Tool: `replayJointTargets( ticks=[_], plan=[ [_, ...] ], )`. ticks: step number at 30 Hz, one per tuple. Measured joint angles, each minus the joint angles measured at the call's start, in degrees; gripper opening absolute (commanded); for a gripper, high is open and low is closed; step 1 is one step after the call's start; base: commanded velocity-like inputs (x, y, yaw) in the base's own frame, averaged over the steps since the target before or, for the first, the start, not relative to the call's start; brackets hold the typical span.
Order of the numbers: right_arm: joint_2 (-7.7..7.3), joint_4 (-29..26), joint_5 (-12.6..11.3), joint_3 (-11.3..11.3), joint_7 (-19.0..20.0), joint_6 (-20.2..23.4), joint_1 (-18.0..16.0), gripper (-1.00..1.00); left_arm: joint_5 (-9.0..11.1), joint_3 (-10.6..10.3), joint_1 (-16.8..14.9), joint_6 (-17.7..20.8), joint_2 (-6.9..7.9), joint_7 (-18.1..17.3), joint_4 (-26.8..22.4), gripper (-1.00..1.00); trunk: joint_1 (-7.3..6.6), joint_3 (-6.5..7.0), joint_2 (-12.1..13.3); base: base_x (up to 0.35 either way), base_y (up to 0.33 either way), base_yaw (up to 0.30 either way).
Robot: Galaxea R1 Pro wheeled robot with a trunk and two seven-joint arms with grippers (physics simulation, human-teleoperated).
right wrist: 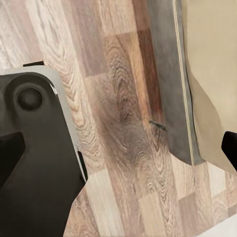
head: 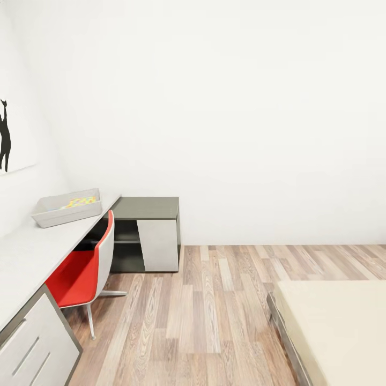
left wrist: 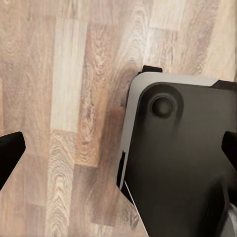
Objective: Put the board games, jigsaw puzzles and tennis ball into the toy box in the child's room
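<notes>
- The toy box (head: 67, 210) sits on the table (head: 32, 252) by the left wall, near the dark corner section, with multicoloured puzzle pieces (head: 80, 202) inside.
- A red chair (head: 86, 271) is tucked against the table.
- The bed (head: 335, 327) corner lies at the right, over plank floor (head: 214, 305).
- Left tool (left wrist: 118, 150) and right tool (right wrist: 121, 148) both hang spread apart over the floor, holding nothing.

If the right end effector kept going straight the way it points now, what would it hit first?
Most likely the bare wood floor, in the strip between the robot's dark base and the bed frame. Nothing seems to lie in between, though depth is hard to judge.
</notes>
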Motion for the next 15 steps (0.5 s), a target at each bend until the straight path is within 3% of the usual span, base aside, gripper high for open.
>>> replayJointTargets(
  ticks=[6, 8, 15],
  plan=[
    [-1.11, 0.07, -0.19, 0.09, 11.04, -3.60, 0.11, 1.00, -0.43, -0.01, 1.15, -0.29, -0.21, 0.02, 0.00, 1.00, 0.00, 0.00, 0.00, 0.000, 0.000, 0.000],
    [-1.19, 0.07, -0.27, 0.07, 12.96, -3.75, 0.11, 1.00, -0.94, -0.01, 1.32, -0.30, -0.21, 0.02, 0.00, 1.00, 0.00, 0.00, 0.00, 0.000, 0.000, 0.000],
    [-1.18, 0.07, -0.72, -0.16, 13.84, -3.47, 0.12, 1.00, -1.30, 0.11, 1.47, -0.14, -0.21, -0.04, -0.05, 1.00, 0.00, 0.00, 0.00, 0.000, 0.000, 0.000]
  ],
)
